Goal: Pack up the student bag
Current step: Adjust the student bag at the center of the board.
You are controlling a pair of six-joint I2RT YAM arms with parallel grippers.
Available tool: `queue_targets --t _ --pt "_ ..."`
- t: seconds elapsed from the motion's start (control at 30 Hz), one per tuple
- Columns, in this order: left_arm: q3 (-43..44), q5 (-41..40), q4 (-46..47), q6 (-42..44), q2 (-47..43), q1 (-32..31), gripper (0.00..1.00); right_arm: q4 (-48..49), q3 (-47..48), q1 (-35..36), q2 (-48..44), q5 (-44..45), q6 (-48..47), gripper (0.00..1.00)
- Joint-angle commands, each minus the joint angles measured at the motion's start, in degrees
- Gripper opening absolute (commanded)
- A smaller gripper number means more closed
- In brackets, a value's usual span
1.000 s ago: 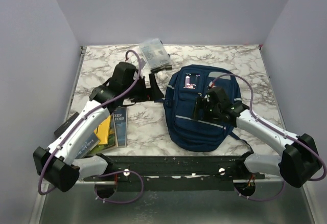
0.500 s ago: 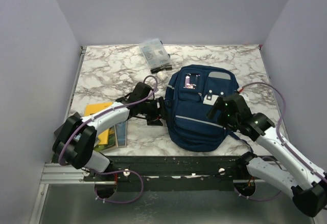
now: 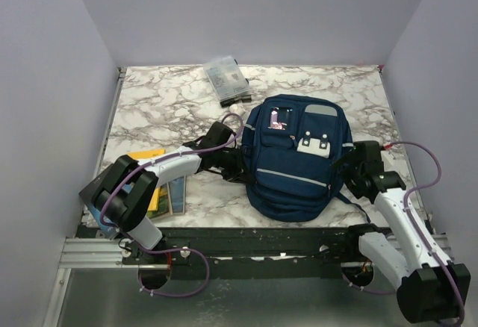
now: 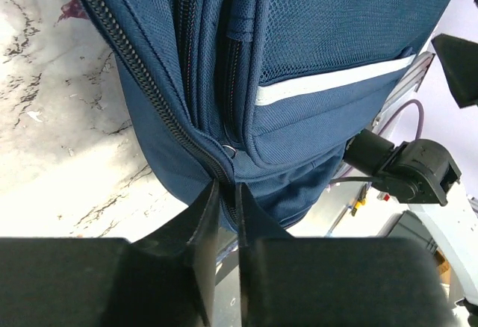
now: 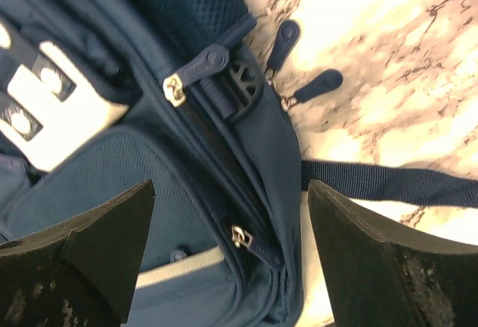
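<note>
Left hand (image 4: 226, 190), now tight on student bag (image 3: 287, 174).

The large navy blue fabric backpack (image 3: 291, 163) lies on its back on the white-and-grey marbled tabletop (image 3: 164, 95), right of centre, front pockets facing up, its top toward the far edge and its rounded bottom toward the near edge. A thin grey trim line (image 3: 291, 177) slants across the lower front pocket. A small pink label (image 3: 276, 122) sits on the upper left pocket, with a white tabbed patch (image 3: 314, 145) to its right. A dark strap (image 5: 388, 181) trails flat on the table at the bag's right side. The side zippers look closed.
</note>
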Motion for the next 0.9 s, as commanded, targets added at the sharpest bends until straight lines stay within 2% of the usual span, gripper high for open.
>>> queue_targets --t 0.0,0.1,0.17,0.23,0.43,0.53,0.63,0.87 --pt "-0.08 0.33 1.45 0.77 0.55 0.0 0.1 8.57 -0.21 -6.7 4.15 -9.72 -5.78 0.84" --pt "-0.21 0.45 1.18 1.21 0.18 0.0 0.08 10.26 1.62 -7.31 9.32 -16.1 -12.13 0.7" --pt "-0.08 1.02 1.17 1.16 0.19 0.0 0.08 10.83 2.62 -7.26 11.86 -22.87 -16.67 0.7" --pt "0.05 1.6 1.1 1.03 0.33 -0.04 0.08 9.64 3.2 -6.1 12.64 -25.89 -15.71 0.7" --pt "0.73 1.87 1.07 1.11 0.39 -0.18 0.08 2.79 7.02 8.15 11.36 -16.53 -10.87 0.76" --pt "1.6 2.13 1.08 1.04 0.98 -0.14 0.08 0.62 7.88 15.18 12.91 -14.75 -6.99 0.84" --pt "2.34 2.64 0.88 1.08 1.48 -0.16 0.08 0.09 7.16 21.92 10.27 -9.66 -1.96 0.84" --pt "2.43 3.03 0.59 1.22 1.0 -0.27 0.07 -2.35 2.76 23.01 5.45 -6.78 4.12 0.87"
